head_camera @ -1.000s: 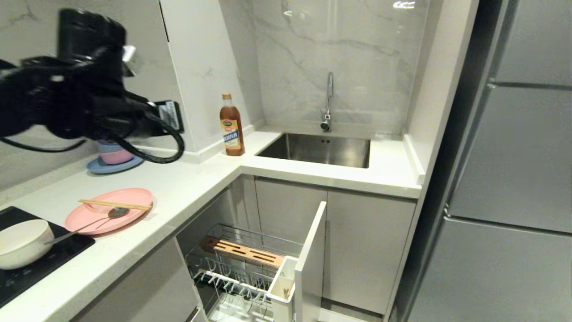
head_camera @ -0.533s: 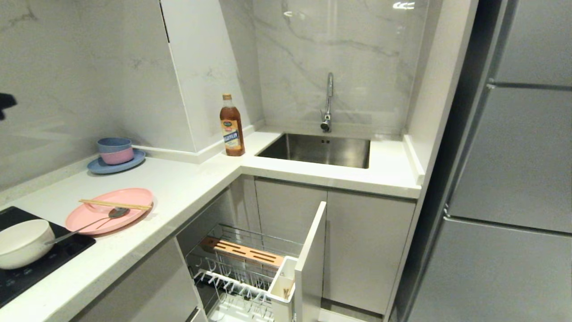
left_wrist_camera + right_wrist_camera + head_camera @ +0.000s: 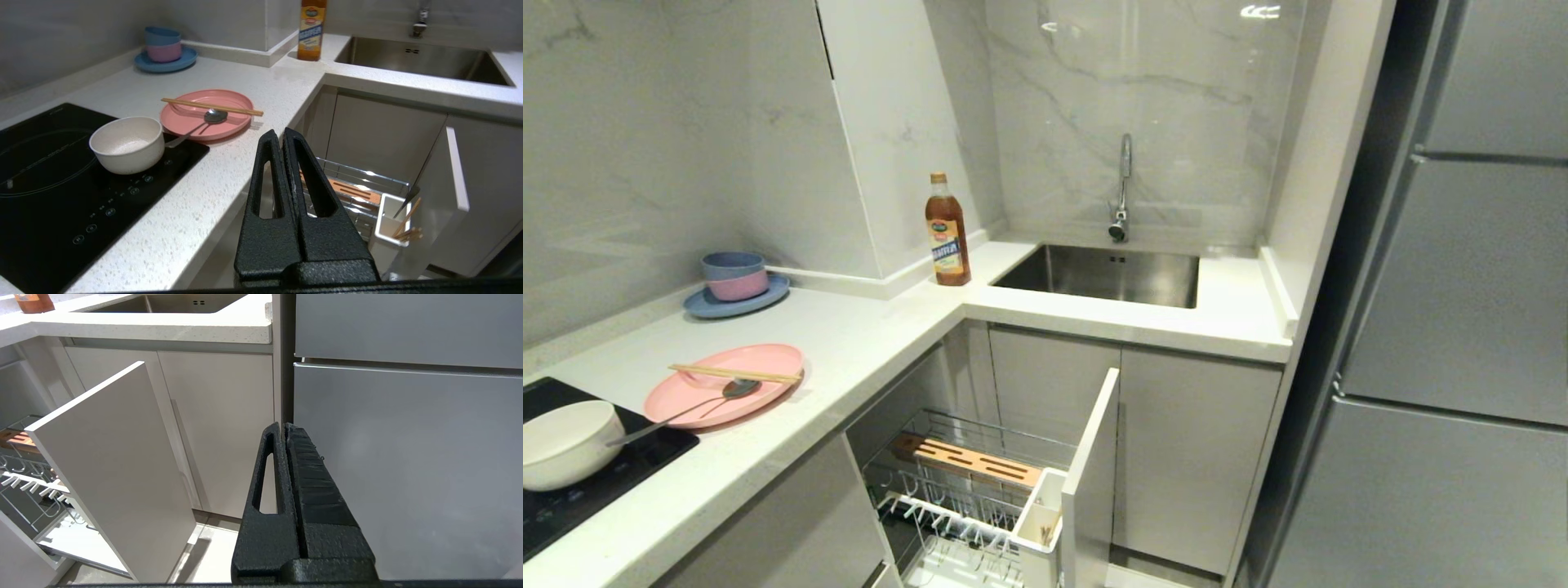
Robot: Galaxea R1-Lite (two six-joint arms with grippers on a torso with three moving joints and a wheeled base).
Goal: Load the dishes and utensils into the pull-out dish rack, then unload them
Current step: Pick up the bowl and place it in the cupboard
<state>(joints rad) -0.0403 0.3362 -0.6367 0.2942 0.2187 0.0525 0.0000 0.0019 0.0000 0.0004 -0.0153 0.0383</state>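
The pink plate (image 3: 768,363) (image 3: 229,124) lies on the white counter, with the chopsticks (image 3: 734,374) (image 3: 212,107) laid across it and the spoon (image 3: 686,406) (image 3: 214,116) resting bowl-end on it. On the black cooktop beside it sits the cream bowl (image 3: 568,443) (image 3: 126,143). The dish rack (image 3: 996,431) (image 3: 359,173) (image 3: 24,465) is pulled out below the counter corner, its wire slots bare. My left gripper (image 3: 281,132) is shut and empty, over the counter's front edge short of the plate. My right gripper (image 3: 282,425) is shut and empty, low by the fridge.
A white utensil cup (image 3: 1039,510) (image 3: 390,220) at the rack's front holds thin sticks. The rack's door front (image 3: 1090,482) juts into the aisle. Small blue and pink bowls on a blue plate (image 3: 737,286), a sauce bottle (image 3: 947,230), the sink (image 3: 1107,273) and the fridge (image 3: 1462,327) surround the area.
The left arm, raised high at the left of the head view a second ago, has dropped out of that view. Plate, bowl, utensils and rack have not moved.
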